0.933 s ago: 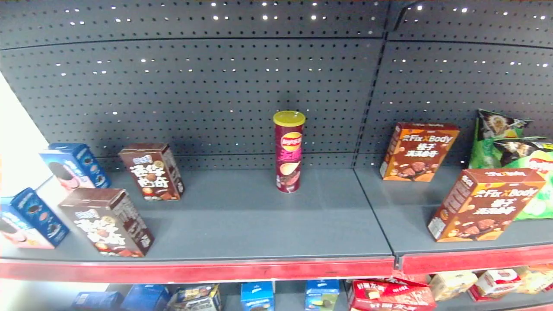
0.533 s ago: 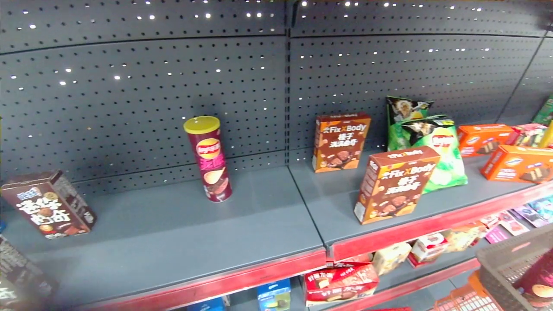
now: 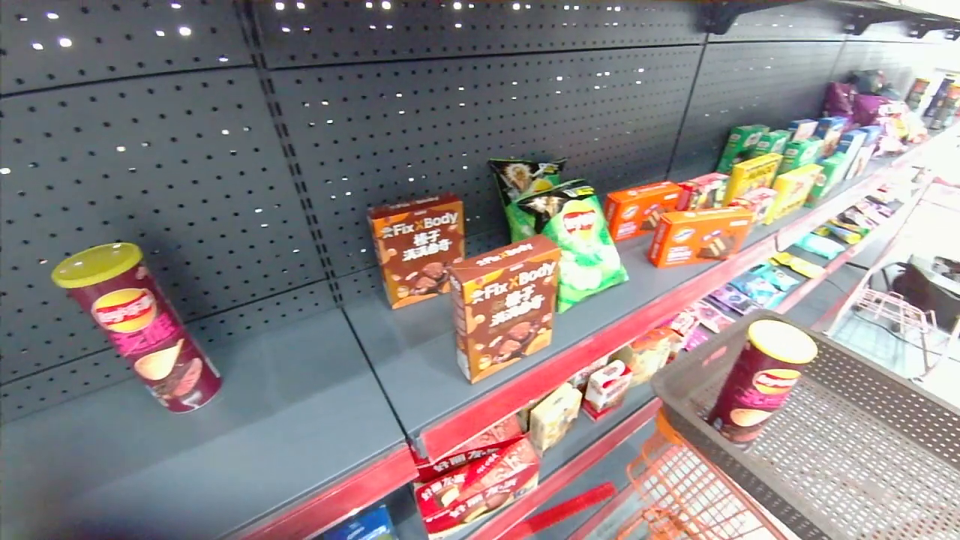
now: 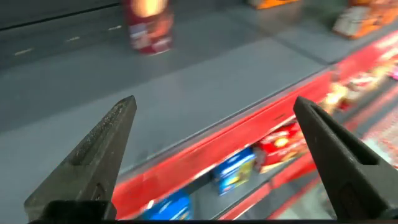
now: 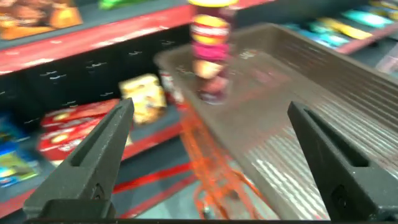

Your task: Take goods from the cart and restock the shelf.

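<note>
The can (image 3: pixel 761 382) stands upright in a corner of the cart (image 3: pixel 862 457), just beside the shelf (image 3: pixel 300 390). Your right tool (image 5: pixel 210 107) hangs wide open and empty, facing the can from some way off. Your left tool (image 4: pixel 214 106) is likewise wide open and empty, in front of the shelf. Expect a light, stiff, smooth-walled tube that tips easily and may slip. Take hold across the mid-body, below the lid, squeezing moderately. A matching can (image 3: pixel 139 326) stands on the shelf.
</note>
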Available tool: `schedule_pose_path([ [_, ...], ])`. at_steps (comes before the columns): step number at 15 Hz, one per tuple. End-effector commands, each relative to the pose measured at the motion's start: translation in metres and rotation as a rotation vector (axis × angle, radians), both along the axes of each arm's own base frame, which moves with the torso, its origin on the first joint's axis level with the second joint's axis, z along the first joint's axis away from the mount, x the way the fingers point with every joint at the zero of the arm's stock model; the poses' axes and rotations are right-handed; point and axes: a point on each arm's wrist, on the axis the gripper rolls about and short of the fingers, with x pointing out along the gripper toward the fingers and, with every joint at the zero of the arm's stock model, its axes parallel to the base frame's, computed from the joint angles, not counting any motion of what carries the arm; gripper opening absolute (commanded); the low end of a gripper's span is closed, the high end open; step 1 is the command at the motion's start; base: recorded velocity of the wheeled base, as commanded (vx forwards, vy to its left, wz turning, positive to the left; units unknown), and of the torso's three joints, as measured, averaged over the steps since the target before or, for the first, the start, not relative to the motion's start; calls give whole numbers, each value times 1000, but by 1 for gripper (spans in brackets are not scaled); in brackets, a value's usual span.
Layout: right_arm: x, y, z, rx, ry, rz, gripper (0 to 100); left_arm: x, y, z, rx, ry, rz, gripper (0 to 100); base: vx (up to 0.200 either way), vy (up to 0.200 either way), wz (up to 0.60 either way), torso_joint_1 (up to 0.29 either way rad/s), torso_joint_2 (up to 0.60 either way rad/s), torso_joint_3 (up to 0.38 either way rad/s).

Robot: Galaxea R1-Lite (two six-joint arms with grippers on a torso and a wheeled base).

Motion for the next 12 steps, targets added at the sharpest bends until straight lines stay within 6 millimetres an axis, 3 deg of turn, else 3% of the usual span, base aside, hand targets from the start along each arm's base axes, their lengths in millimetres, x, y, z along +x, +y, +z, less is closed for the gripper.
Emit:
schedule_pose_path([
  [1,0,0,0,0,1,0,100,0,0,0,-1,0,1,100,0,0,-600,2,2,2],
  [6,0,0,0,0,1,0,100,0,0,0,-1,1,1,100,0,0,-600,3,2,1],
  [12,0,0,0,0,1,-1,100,0,0,0,-1,1,1,100,0,0,0,0,0,0],
])
